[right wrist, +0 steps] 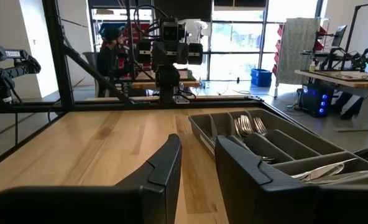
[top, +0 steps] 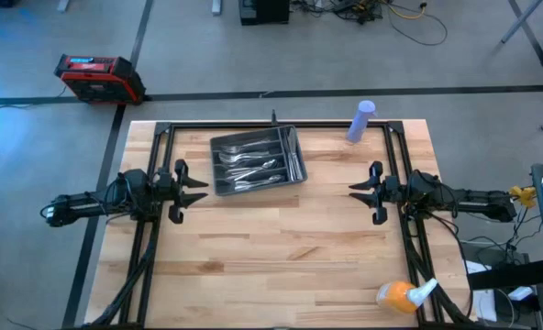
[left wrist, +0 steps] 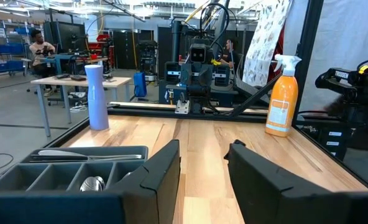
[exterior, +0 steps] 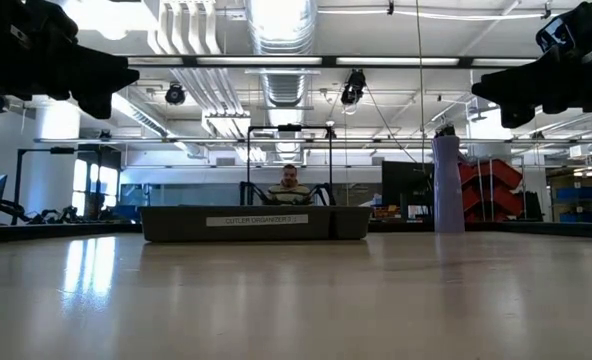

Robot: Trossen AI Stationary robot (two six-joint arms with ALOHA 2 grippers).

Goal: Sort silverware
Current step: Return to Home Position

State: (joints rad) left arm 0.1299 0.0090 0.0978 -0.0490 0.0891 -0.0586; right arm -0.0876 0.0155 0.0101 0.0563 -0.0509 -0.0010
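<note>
Shiny silver-coloured metal silverware lies sorted inside the dark grey compartmented plastic tray, at the far middle of the light wooden table. Forks and spoons show in separate compartments. The left gripper hovers raised off the table near the tray's near-left corner, fingers apart, holding nothing. The right gripper hovers opposite, apart from the tray, fingers slightly apart, empty too. A pale blue upright cylinder stands at the far edge, right of the tray. An orange spray bottle stands at the near-right corner.
</note>
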